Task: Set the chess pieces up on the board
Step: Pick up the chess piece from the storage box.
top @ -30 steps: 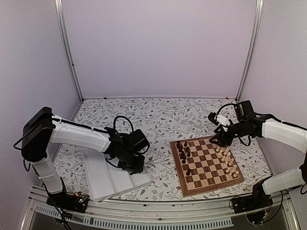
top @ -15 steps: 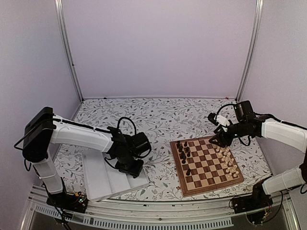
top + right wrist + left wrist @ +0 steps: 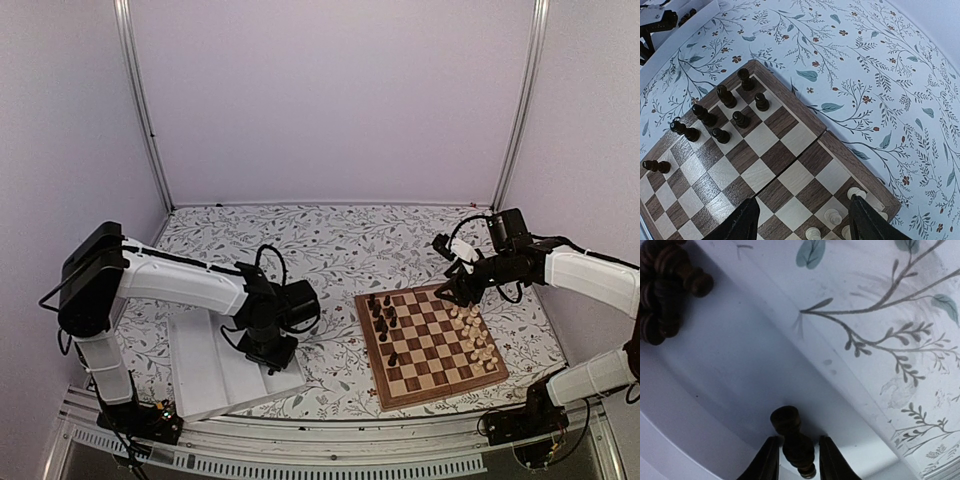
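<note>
The board [image 3: 430, 345] lies right of centre. Several dark chess pieces [image 3: 383, 315] stand along its left side and several pale ones [image 3: 475, 335] along its right. My left gripper [image 3: 272, 350] hangs low over the white tray [image 3: 210, 375]. In the left wrist view the left gripper [image 3: 797, 440] is open, its jaws narrowly flanking a dark piece [image 3: 786, 419] that lies on the tray floor [image 3: 740, 365]. A small gap shows on each side. My right gripper [image 3: 450, 290] hovers open above the board's far edge, holding nothing [image 3: 802, 210].
More dark pieces [image 3: 665, 285] are heaped in a corner of the tray. On the board [image 3: 765, 145] the dark pieces all stand upright. A flower-patterned cloth [image 3: 330, 250] covers the table. White walls enclose the back and sides.
My left gripper has shifted slightly left along the tray and its jaws have narrowed around the lying dark piece. The right arm has stayed still.
</note>
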